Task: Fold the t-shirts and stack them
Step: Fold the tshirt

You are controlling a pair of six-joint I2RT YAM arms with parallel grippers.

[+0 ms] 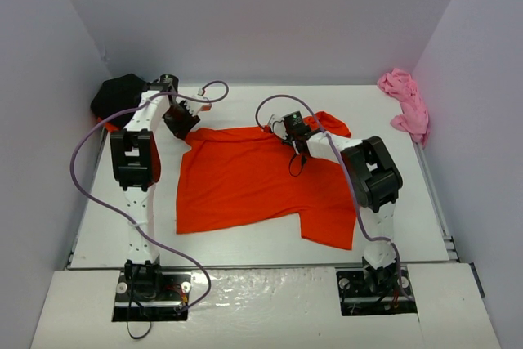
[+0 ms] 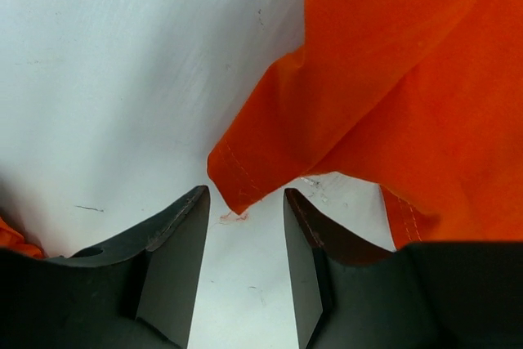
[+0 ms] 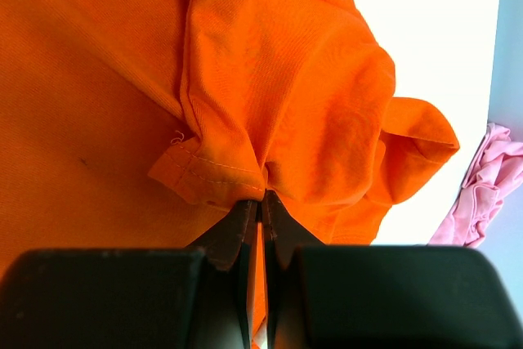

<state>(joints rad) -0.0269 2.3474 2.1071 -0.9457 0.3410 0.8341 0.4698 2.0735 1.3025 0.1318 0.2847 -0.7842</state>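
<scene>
1. so the orange shirt (image 1: 253, 177) is spread mostly flat across the middle of the table (image 1: 94, 239), with one end bunched up on the far right side
2. the right gripper (image 3: 261, 202) is pinched fully closed on a gathered fold of it, right by a stitched hem in that bunched part, so it definitely has cloth
3. the left gripper (image 2: 245, 202) is partly open with nothing in it, and the shirt's hemmed corner (image 2: 237, 173) sits just ahead of the gap, with bare table underneath
4. the black shirt (image 1: 118, 96) is wadded in the far left corner and the pink shirt (image 1: 404, 104) is crumpled at the far right edge, both well apart from the orange one
5. my guess on handling: thin, light, floppy fabric that holds no shape, so pulling from one point just bunches and drags it
6. best spots to grab imo are the stitched hems and corners, since the doubled layer gives the fingers something to bite, and with two matching points, one per arm, the fold line should stay straight
7. main risk I see is pinching only the top layer and it slipping out
</scene>
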